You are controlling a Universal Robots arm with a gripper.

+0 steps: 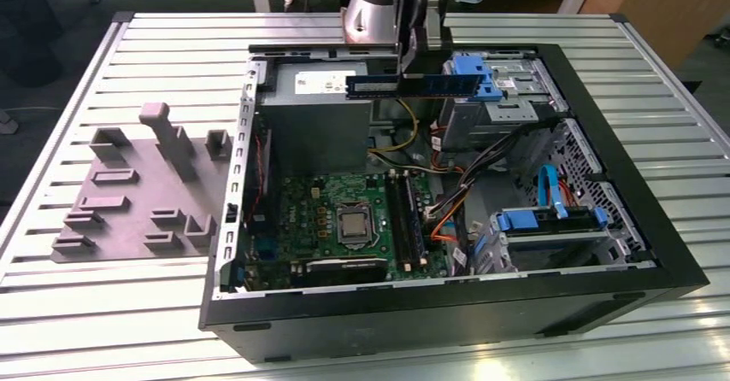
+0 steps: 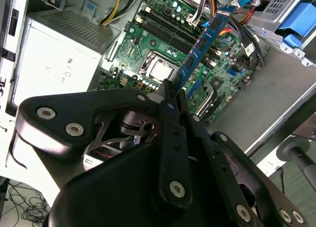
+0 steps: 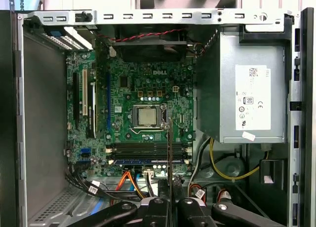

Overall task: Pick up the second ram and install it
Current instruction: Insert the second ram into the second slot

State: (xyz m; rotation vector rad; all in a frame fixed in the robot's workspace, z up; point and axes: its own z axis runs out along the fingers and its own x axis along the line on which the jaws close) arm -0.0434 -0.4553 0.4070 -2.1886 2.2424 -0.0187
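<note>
Second ram (image 1: 409, 86): long dark memory stick, clamped by its flat faces in claw (image 1: 401, 69), about at the middle. Claw closed down narrow on the stick, nothing else in hold. Hangs level, well above open computer case (image 1: 456, 321) on table (image 1: 114, 330). Motherboard (image 1: 331, 219) and memory slots (image 1: 403, 214) far below claw, untouched.

Handling, as judged: long edge lies across the slots, so wants turning parallel to a free slot, contact edge down, notch matched, end latches open. Straight, even descent without tilt. Cables (image 1: 450, 206) beside the slots a likely snag.

Views: exterior view gives height over the case, plus grey fixture (image 1: 137, 193) well off to one side of claw. First wrist view gives second ram (image 3: 169, 148) edge-on, a thin line crossing memory slots (image 3: 143, 149) beside processor socket (image 3: 146, 117). Second wrist view gives the chip-bearing face (image 2: 205, 42) and fingertips (image 2: 167, 94) tight on it.
</note>
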